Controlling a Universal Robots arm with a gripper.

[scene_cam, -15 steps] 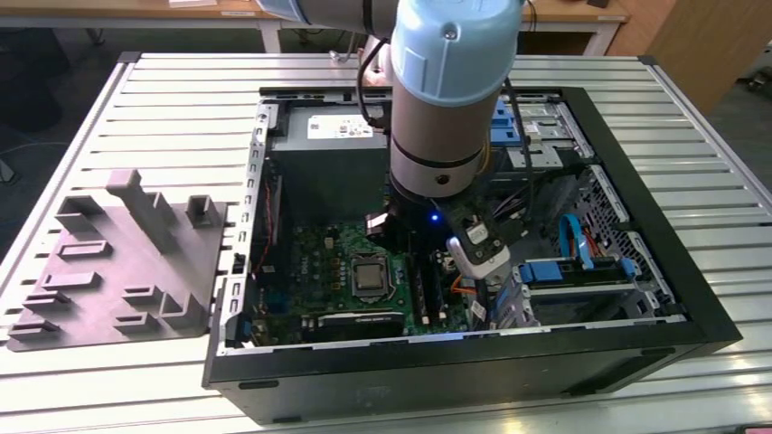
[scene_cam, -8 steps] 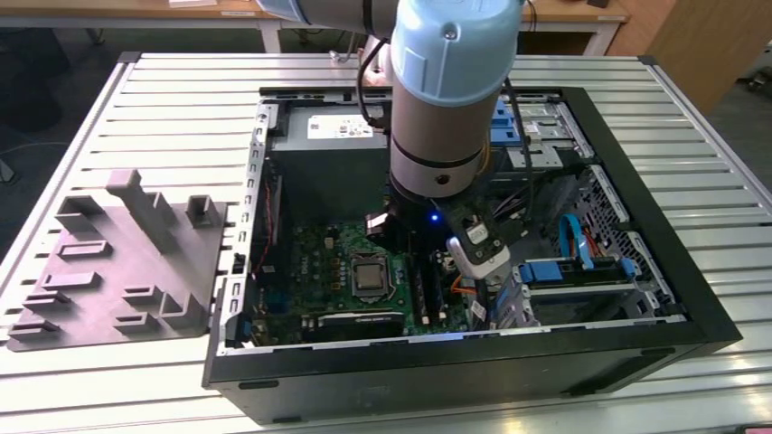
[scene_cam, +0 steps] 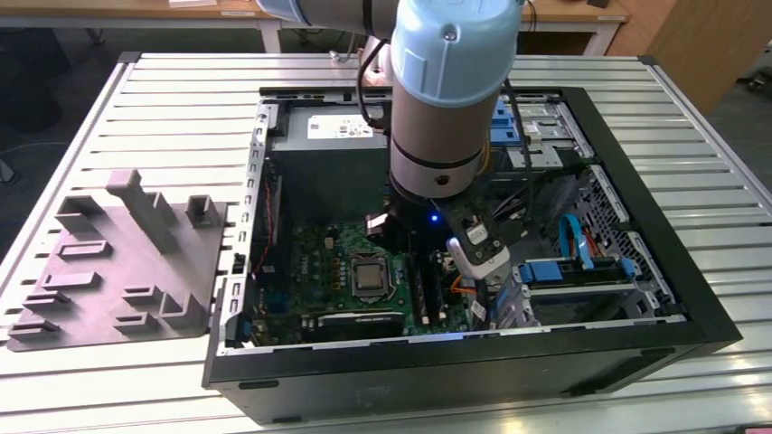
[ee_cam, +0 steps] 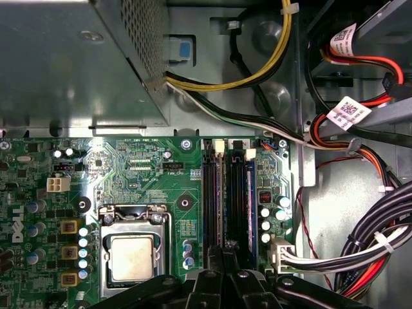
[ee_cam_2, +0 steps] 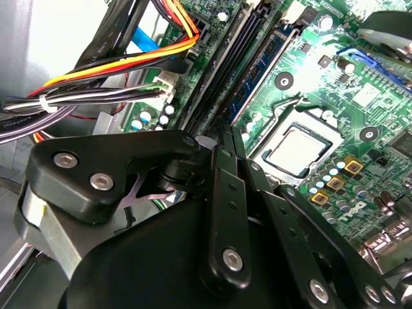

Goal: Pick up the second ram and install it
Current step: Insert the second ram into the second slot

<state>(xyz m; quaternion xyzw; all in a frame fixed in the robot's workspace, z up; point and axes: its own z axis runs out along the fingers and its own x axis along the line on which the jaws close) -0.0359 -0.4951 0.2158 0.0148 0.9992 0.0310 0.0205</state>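
The second ram (ee_cam_2: 265,63), a long dark blue-green stick, stands on edge in one of the black memory slots of the green motherboard (scene_cam: 316,258). In the first wrist view the ram (ee_cam: 248,193) runs along the outer slot, beside the cables. My gripper (scene_cam: 480,276) hangs low inside the open computer case, right over the near end of the slots. Its black fingers (ee_cam_2: 223,168) are drawn together, and I see nothing between them. The fingertips (ee_cam: 225,256) line up with the slot rails, just beside the stick's near end.
The processor socket (ee_cam: 132,256) lies next to the slots. Bundled power cables (ee_cam: 380,244) and orange-red wires (ee_cam_2: 129,61) crowd the other side. The power supply box (ee_cam: 71,58) and blue drive bays (scene_cam: 579,271) wall in the space. A grey parts fixture (scene_cam: 121,262) sits at the exterior view's left.
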